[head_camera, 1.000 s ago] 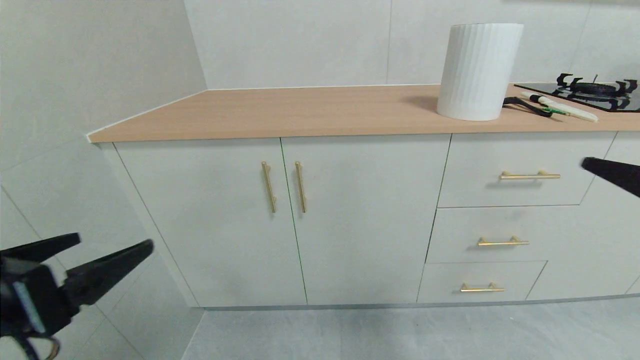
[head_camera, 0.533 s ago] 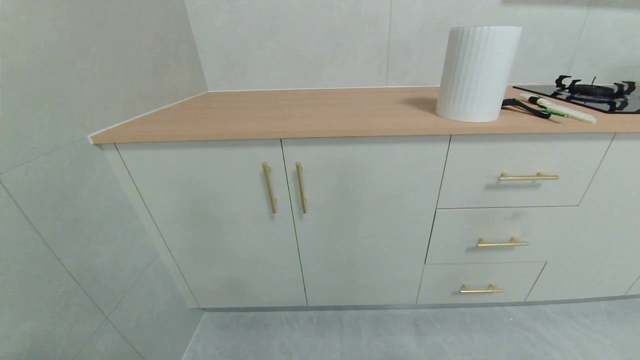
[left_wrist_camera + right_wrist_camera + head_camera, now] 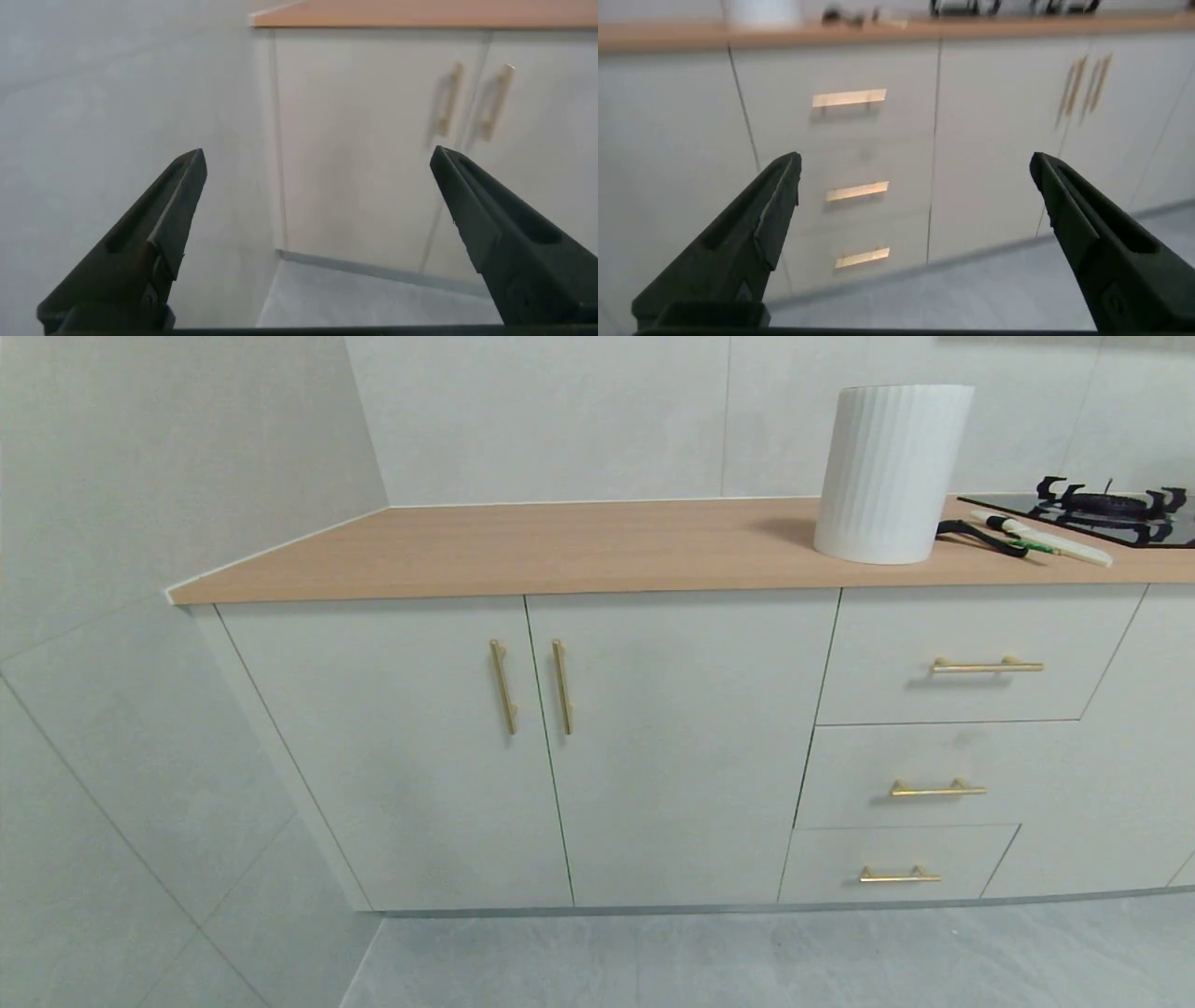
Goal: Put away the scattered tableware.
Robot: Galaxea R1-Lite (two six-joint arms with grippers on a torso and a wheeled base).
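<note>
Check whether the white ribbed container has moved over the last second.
No. The white ribbed container keeps its place on the countertop, just left of the utensils; the slight shift is the camera's.

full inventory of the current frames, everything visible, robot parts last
countertop: one, light wood, along the tiled wall
ribbed canister: one, white, upright on the countertop towards the right
utensils: a few (exact count unclear), black and cream with some green, lying on the countertop between canister and hob
gas hob: one, black, far right of the countertop
cabinet doors: at least four, pale grey, gold handles, shut, under the countertop
drawers: three, pale grey, gold handles, shut, stacked between the doors
left gripper: one, black, open, facing the cabinet doors
right gripper: one, black, open, facing the drawers
</note>
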